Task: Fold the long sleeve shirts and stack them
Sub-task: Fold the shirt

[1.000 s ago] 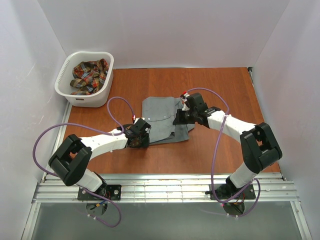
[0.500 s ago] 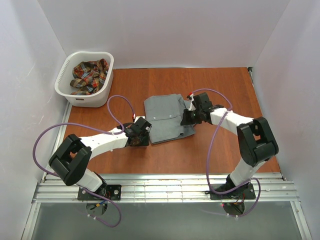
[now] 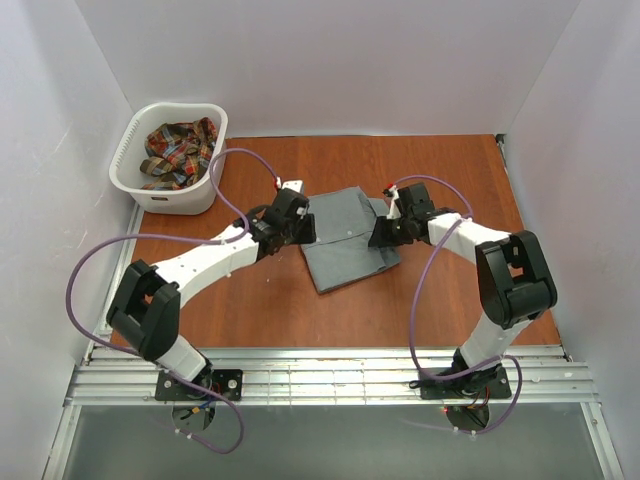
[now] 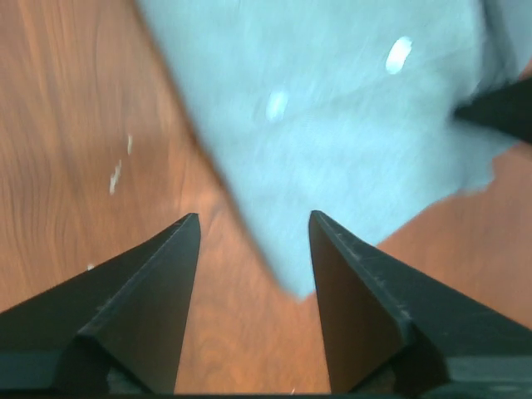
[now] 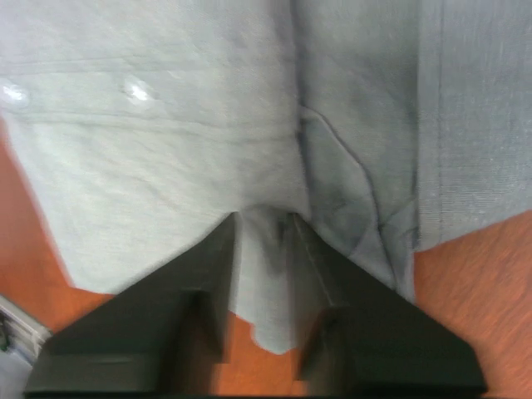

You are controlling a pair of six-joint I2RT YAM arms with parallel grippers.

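The right pincer (image 5: 262, 220) has its jaws narrowly apart over a crease at the edge of the grey shirt (image 5: 166, 150); whether cloth is pinched between them cannot be told. The left pincer (image 4: 253, 216) is apart and empty, the shirt's corner just ahead of its tips. The step looks like squaring the fold, so the right should probably stay on the shirt and drag it round. The plaid shirt (image 3: 178, 150) lies in the basket (image 3: 165, 200), well apart from both.
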